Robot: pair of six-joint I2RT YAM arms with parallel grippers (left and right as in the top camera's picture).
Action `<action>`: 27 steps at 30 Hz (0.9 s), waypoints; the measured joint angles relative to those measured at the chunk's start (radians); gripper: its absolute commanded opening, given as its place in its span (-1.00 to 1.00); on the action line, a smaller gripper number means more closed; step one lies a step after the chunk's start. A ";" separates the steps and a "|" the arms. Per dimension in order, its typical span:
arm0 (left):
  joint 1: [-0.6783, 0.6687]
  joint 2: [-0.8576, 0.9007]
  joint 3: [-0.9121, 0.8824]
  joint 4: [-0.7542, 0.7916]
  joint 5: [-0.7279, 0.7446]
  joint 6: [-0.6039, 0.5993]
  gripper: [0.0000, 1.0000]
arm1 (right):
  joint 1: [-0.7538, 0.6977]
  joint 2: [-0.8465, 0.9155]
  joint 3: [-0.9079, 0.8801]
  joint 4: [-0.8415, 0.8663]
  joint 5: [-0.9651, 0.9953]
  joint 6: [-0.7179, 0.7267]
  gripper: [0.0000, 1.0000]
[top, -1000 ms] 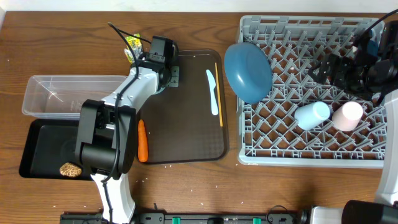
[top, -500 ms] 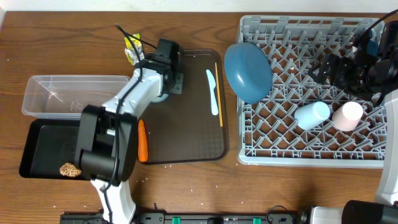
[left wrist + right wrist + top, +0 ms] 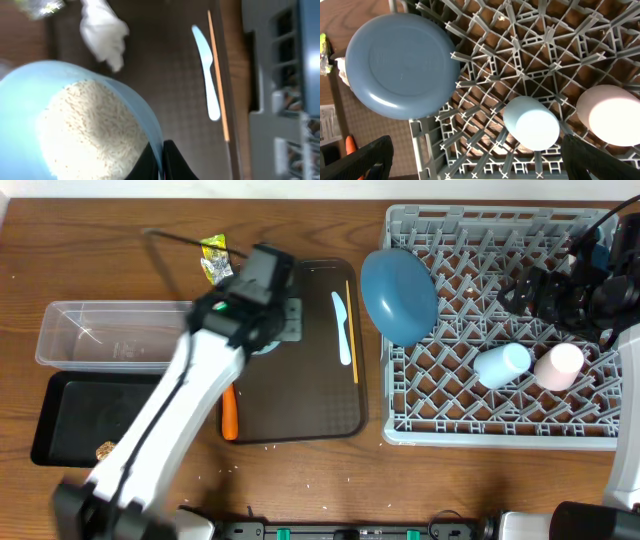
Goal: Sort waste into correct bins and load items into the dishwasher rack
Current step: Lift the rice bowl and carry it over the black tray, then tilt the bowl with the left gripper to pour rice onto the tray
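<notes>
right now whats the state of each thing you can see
pale-blue bowl, full of rice, rim pinched by left hand
right hand, open, over rack
plate, on edge in rack
light-blue cup, on its side in rack
pink cup, on its side in rack
knife, flat on brown tray
chopstick, flat on brown tray
tissue, crumpled on brown tray
clear tub, looks empty
black tray, holds brown lump

A dark brown serving tray (image 3: 300, 395) lies flat on the brown wooden table (image 3: 80, 230), near its middle.
</notes>
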 measured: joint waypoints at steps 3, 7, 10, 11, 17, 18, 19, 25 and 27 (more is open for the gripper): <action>0.059 -0.131 0.000 -0.066 -0.001 -0.064 -0.87 | 0.000 0.000 0.000 0.000 0.000 0.000 0.98; 0.219 -0.303 0.001 -0.152 0.005 -0.143 -0.88 | 0.000 0.000 0.000 0.000 0.001 0.000 0.98; 0.362 -0.377 -0.002 -0.170 0.040 -0.163 -0.88 | 0.000 0.000 0.000 0.000 0.002 0.000 0.99; 0.398 -0.389 -0.005 -0.170 0.054 -0.164 -0.88 | 0.000 0.000 0.000 0.000 0.002 0.000 0.98; 0.703 -0.414 -0.100 -0.148 0.262 -0.142 -0.89 | 0.000 0.000 0.000 0.000 0.003 0.000 0.98; 0.749 -0.412 -0.126 -0.135 0.301 -0.135 -0.87 | 0.000 0.000 0.000 0.000 0.003 0.000 0.99; 0.795 -0.409 -0.155 -0.118 0.340 -0.129 -0.88 | 0.000 0.000 0.000 0.000 0.003 0.000 0.98; 1.064 -0.402 -0.331 0.024 0.568 -0.080 -0.88 | 0.000 0.000 0.000 0.000 0.003 0.000 0.99; 1.146 -0.402 -0.397 0.103 0.649 -0.066 -0.87 | 0.000 0.000 0.000 0.000 0.003 0.000 0.99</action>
